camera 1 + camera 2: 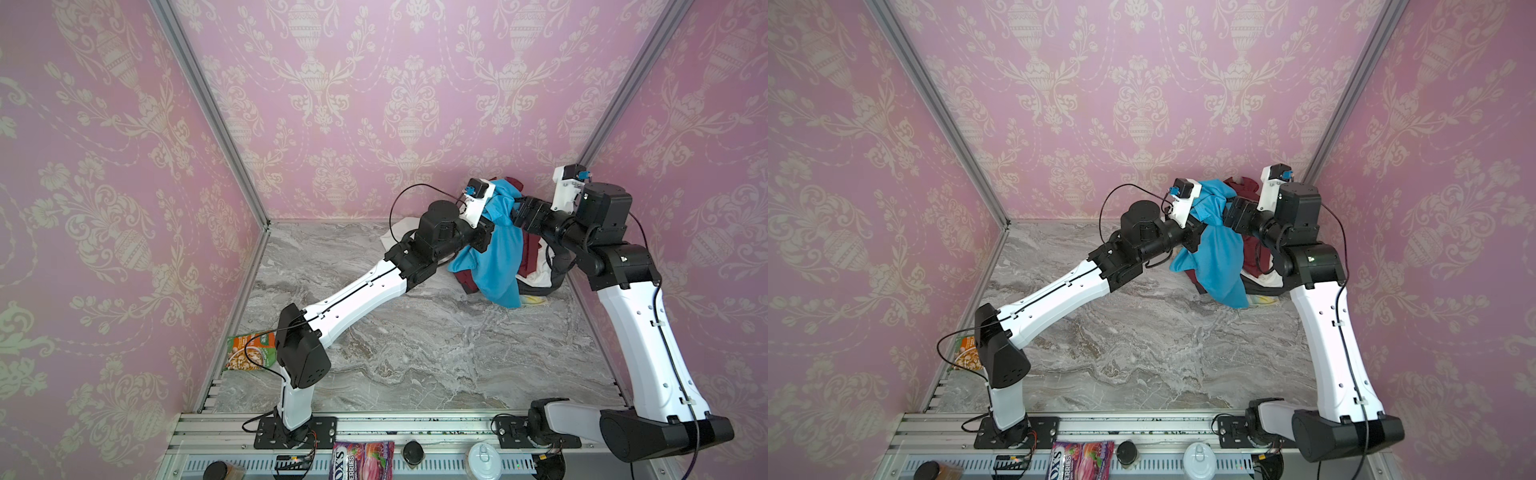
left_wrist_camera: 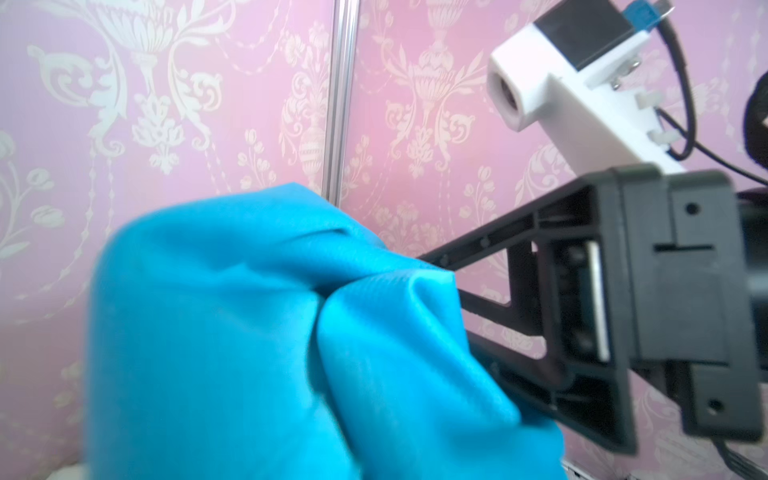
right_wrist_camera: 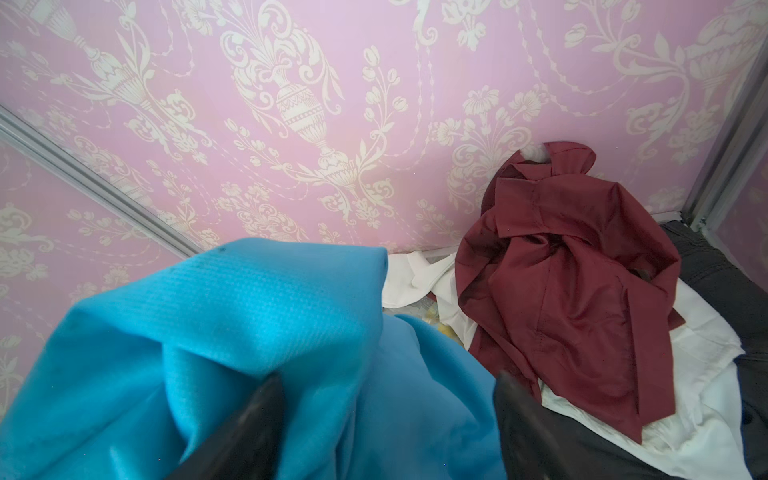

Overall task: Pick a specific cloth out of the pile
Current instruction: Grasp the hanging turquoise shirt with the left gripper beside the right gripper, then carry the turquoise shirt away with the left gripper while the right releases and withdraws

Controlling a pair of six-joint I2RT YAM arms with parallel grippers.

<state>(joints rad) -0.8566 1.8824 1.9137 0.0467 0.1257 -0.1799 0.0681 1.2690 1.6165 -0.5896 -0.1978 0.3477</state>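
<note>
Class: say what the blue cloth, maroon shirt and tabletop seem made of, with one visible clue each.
The turquoise cloth: probably synthetic knit, matte; fine ribbed texture. The maroon shirt: likely smooth woven fabric; soft sheen on folds. The tabletop: grey veined marble look; stone or print unclear.

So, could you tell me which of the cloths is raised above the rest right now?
The turquoise-blue cloth: it alone hangs raised, while the maroon shirt, white cloth and dark grey garment lie heaped on the table.

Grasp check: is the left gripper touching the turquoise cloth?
Touching. Both top views show the cloth hanging from the left gripper; the left wrist view shows it bunched there.
</note>
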